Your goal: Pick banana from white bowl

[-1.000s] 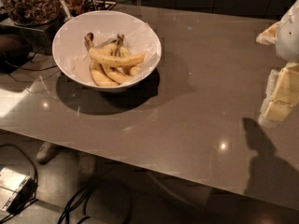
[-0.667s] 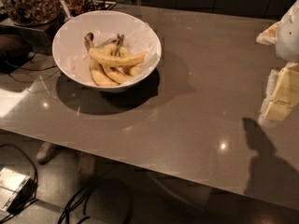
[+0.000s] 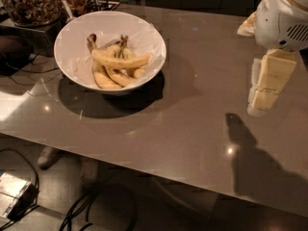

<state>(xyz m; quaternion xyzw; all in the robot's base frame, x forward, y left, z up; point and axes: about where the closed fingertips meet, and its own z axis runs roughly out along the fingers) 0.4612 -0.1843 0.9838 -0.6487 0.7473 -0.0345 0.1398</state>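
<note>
Counter (image 3: 192, 129): grey, glossy, carrying all the items noted.

White bowl (image 3: 72, 57): stands at the far left of the counter, upright, deep and flaring.

Gripper (image 3: 267, 83): hangs at the right edge of the view, above the counter and well apart from the bowl. Nothing is seen in its hold. Whether it is open or closed cannot be determined from this view.

Glass jar (image 3: 29, 4): dark contents, just behind the bowl on its left.

Banana (image 3: 120, 60): lies inside the bowl, nearly straight, across the top of the shorter curved bananas (image 3: 108, 78) and touching them.

Assessment: the pick has not begun and the approach remains to be made.

Risks:
- The bowl's high wall may foul a low sideways approach, so entry from above looks necessary.
- The bananas are stacked and touching, so a misplaced closure could take a curved one or drag several.
- A push on the rim could slide the bowl on the smooth counter towards the jar.
- A hard squeeze would bruise the soft fruit.
</note>
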